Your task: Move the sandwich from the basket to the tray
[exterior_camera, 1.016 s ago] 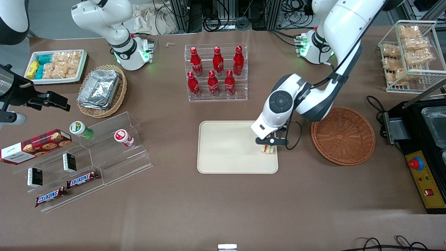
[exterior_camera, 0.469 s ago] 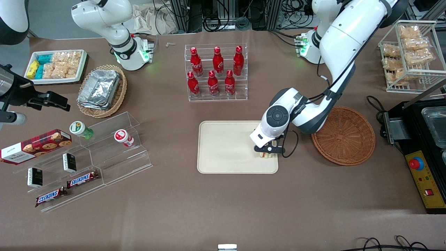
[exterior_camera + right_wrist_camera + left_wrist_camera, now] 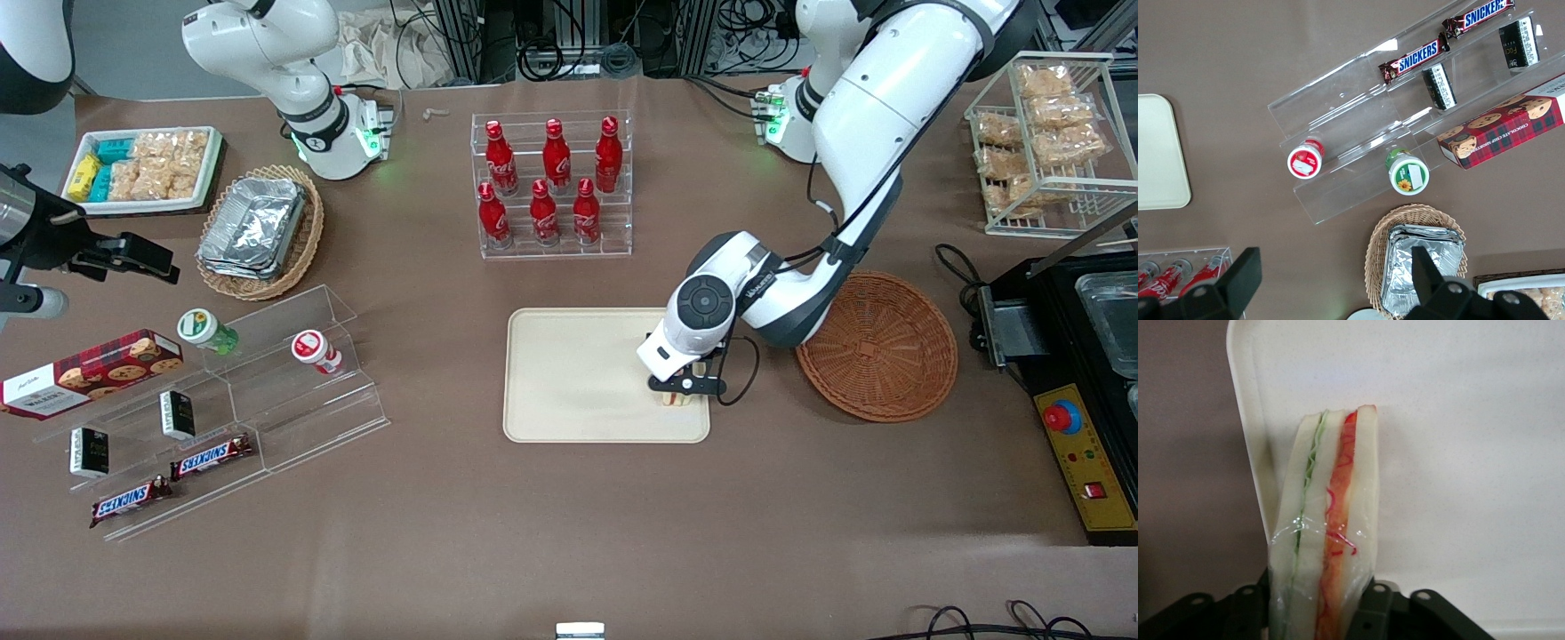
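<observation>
Brown table, tray (image 3: 578,373), end effector (image 3: 683,391) releasing sandwich (image 3: 1328,520)

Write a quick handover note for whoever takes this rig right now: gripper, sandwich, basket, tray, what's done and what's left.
Gripper: letting go of the sandwich, low over the tray at its edge toward the basket.
Basket: empty, beside the tray toward the working arm's end.
Done: sandwich lifted out and carried over the tray.
Left: finish setting it down and opening the fingers, retreat. Whether it already touches the tray is not clear.
</observation>
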